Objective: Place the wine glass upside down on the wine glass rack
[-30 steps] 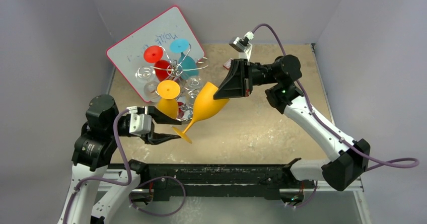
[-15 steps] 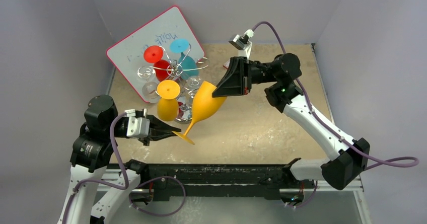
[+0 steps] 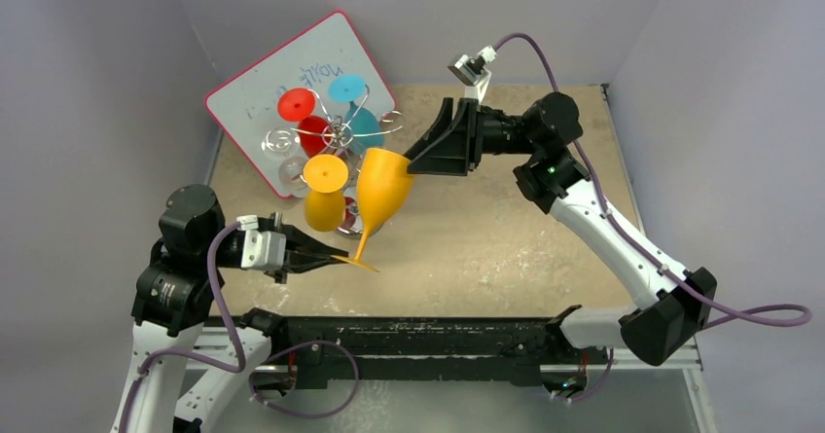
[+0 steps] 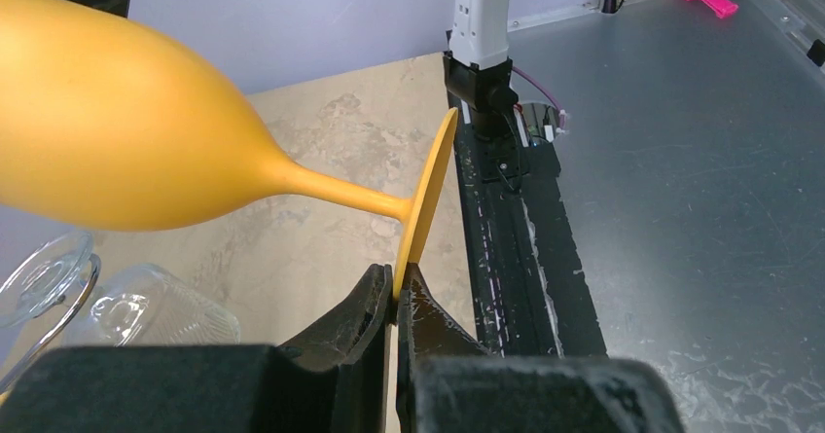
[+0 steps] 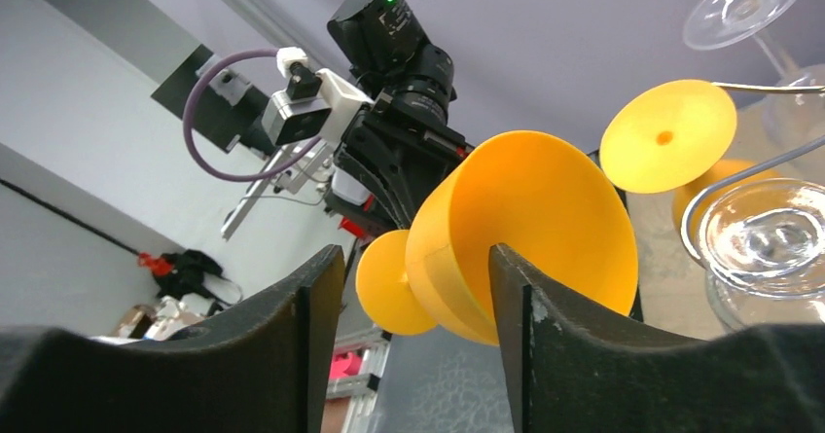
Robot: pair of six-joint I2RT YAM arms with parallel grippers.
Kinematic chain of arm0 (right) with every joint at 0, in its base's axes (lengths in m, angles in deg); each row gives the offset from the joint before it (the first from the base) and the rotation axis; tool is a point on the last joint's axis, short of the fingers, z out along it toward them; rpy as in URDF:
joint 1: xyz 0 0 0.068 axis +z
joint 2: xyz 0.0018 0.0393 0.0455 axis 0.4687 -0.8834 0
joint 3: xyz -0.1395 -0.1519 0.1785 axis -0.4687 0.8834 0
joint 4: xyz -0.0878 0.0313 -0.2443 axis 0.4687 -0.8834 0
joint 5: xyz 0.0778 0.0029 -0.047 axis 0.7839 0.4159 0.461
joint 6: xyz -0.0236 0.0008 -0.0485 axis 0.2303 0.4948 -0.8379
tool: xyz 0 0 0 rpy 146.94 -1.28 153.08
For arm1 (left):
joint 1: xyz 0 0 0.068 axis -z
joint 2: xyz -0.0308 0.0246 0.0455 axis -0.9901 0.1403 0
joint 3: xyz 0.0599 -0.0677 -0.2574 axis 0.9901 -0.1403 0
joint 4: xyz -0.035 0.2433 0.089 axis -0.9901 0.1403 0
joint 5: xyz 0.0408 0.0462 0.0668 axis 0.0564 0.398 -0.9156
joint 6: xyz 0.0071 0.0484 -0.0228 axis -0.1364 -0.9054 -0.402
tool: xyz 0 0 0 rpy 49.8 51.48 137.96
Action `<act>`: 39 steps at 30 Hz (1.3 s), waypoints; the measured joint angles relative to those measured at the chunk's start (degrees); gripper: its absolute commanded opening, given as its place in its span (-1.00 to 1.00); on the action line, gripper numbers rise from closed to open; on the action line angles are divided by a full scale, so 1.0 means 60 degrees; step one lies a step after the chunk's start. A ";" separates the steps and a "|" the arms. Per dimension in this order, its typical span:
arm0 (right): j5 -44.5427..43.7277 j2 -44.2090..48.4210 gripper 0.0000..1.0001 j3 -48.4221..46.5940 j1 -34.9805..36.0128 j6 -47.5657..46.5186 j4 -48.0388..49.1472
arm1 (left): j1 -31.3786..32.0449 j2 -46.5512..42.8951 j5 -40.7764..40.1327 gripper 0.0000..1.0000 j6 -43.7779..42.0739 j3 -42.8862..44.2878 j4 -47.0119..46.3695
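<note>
Over the table's (image 3: pixel 506 229) front, left of middle: my left gripper (image 4: pixel 397 295) clamps the wine glass (image 4: pixel 117 151) foot; my right gripper (image 5: pixel 416 255) has spread, handing over.

Plain grey walls (image 3: pixel 88 73); mottled beige tabletop (image 3: pixel 506 238); black rail (image 3: pixel 438 338) along near edge.

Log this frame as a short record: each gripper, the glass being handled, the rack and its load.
left gripper: shut on the edge of the yellow wine glass foot
right gripper: open, fingers either side of the bowl's rim wall
yellow wine glass: off the table, tilted, bowl next to the wine glass rack, not hung
wine glass rack: carries a red glass, a teal glass, a hung yellow glass and clear glasses
behind rack: pink-framed whiteboard
</note>
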 measured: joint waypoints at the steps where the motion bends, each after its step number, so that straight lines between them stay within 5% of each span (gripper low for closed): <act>1: -0.0120 0.0051 0.29 0.0000 -0.0004 -0.0153 -0.0164 | 0.0000 0.0000 -0.0036 -1.00 -0.0018 0.0004 0.0007; 24: -0.2353 0.1027 0.36 -0.0426 0.0000 -0.2648 -0.2251 | -0.0007 -0.0124 -0.1443 -1.00 -0.0608 0.0313 0.0317; 39: -0.3770 0.1450 -0.07 -0.0823 0.0215 -0.5588 -0.3789 | -0.0007 -0.0255 -0.5195 -1.00 0.3166 0.0321 -0.2277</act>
